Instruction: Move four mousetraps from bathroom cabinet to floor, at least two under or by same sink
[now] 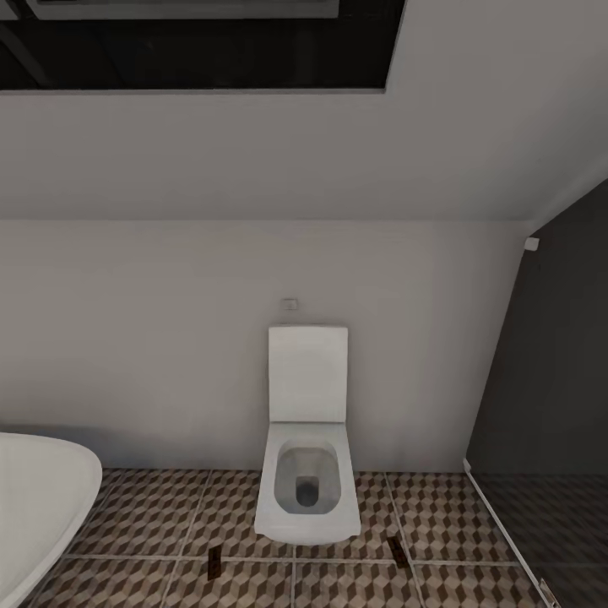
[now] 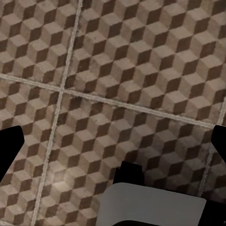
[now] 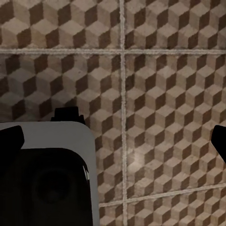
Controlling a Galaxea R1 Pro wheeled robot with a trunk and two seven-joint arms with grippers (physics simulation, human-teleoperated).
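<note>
Mousetraps (image 1: 214, 563) (image 1: 398, 551) are lying on the floor (image 1: 143, 515) flanking the toilet (image 1: 307, 473), risking a misplacement away from any sink; both tools, jaws spread, are holding nothing.

White bathtub (image 1: 38, 498), cropped by the head view's left edge

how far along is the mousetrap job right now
Looks done: two mousetraps lie on the bathroom floor, either side of the toilet. In hand: nothing; both wrist views show open fingers over bare tile. Left: the other two traps, and whether any sits by the sink, can't be judged here.
</note>
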